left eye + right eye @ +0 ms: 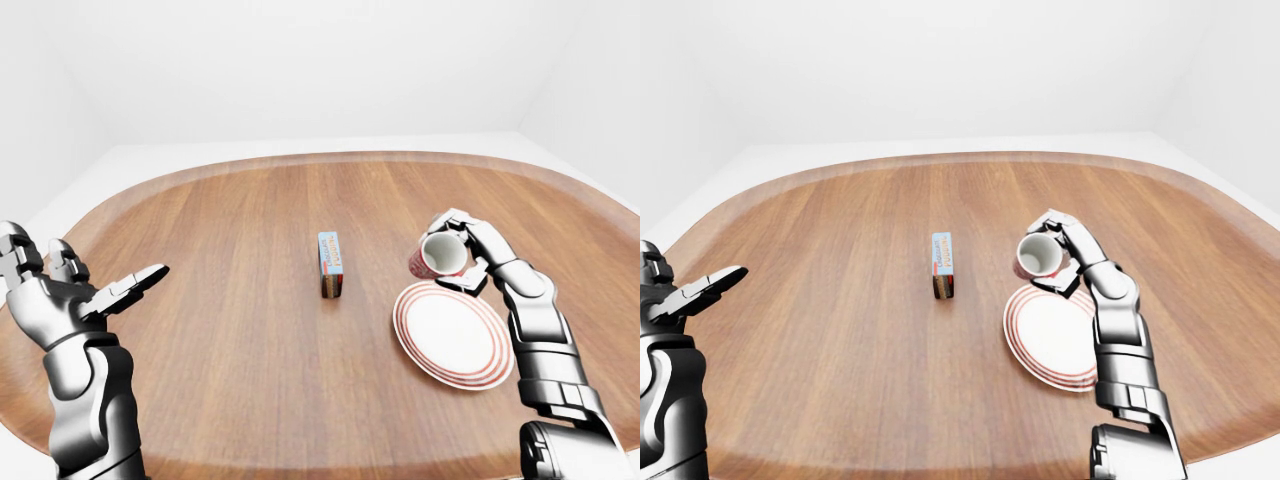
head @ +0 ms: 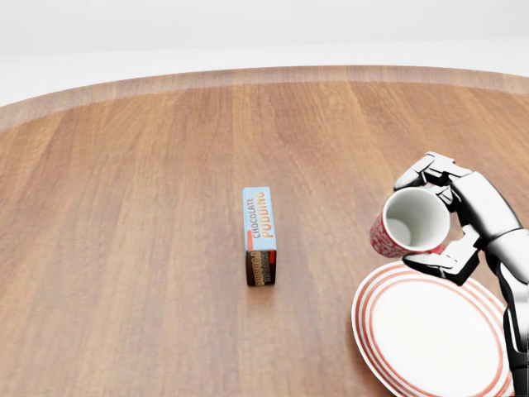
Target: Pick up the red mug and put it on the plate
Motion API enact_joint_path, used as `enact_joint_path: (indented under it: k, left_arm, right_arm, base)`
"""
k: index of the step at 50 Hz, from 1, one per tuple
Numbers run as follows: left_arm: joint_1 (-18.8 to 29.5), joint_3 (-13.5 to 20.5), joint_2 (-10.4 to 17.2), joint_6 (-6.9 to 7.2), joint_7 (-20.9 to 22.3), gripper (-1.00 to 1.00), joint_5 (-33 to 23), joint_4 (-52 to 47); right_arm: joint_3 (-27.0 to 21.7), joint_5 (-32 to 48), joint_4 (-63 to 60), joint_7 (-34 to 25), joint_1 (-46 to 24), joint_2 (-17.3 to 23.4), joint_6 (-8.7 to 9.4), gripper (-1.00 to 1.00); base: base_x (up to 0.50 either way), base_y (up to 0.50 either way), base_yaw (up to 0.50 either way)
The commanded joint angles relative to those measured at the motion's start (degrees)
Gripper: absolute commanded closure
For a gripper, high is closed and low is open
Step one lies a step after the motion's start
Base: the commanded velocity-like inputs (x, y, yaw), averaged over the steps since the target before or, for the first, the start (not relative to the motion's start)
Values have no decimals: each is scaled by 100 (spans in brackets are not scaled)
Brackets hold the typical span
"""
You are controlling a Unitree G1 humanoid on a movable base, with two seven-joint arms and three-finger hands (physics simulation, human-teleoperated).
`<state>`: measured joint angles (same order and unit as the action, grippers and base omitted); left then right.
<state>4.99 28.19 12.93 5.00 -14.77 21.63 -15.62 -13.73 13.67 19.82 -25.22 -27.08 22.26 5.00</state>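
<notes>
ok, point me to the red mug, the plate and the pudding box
red mug [image 2: 413,221], head view, on its white inside just below the rim.
plate [image 2: 430,335], head view, on its bare white centre.
pudding box [image 2: 259,222], head view, on the light blue top face with the lettering.

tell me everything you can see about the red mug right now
The red mug looks glossy like ceramic: red patterned outside, white inside, apparently empty. It is off the table, tipped on its side with its mouth toward the camera. The right hand has its fingers closed round it, holding it above the upper-left rim of the striped plate. Its handle is not visible.
</notes>
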Motion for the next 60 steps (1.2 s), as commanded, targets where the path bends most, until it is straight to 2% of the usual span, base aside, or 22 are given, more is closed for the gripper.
enact_joint_path:
  k: [1,6,14,15,25,51,54,56,60]
  left_arm:
    - [2,-4,3,0,-8,-100,-12,-12]
    - [-10,-5,-6,0,-5,-100,-19,-25]
    - [-5,-11,-8,0,-8,-100,-26,-24]
    - [-4,-14,-11,0,-5,-100,-30,-14]
    - [-9,-2,-13,0,4,-100,-25,-22]
    - [4,-27,-4,0,6,-100,-40,22]
    - [4,-28,-9,0,9,-100,-43,35]
    - [-6,-28,-12,0,0,-100,-40,2]
    - [-5,-34,-20,0,12,-100,-50,40]
  right_arm:
    - [-599,-342,1431,172,526,903,0,100]
    - [-460,-498,2703,374,397,1042,-10,100]
    - [-310,-880,4196,373,273,1258,-796,100]
    - [-211,-817,4495,457,267,1265,-1000,100]
    - [-22,-963,4871,485,173,1298,-1000,100]
    - [-53,-1208,4925,622,106,1340,-1000,100]
    - [-43,-1210,4894,628,121,1319,-1000,90]
    - [-39,-1205,4896,645,117,1310,-1000,73]
    - [-52,-1224,4913,645,108,1307,-1000,67]
  base:
    - [0,0,0]
    - [0,0,0]
    - [0,0,0]
    - [0,0,0]
    - [0,0,0]
    - [0,0,0]
    - [0,0,0]
    - [0,0,0]
    - [0,0,0]
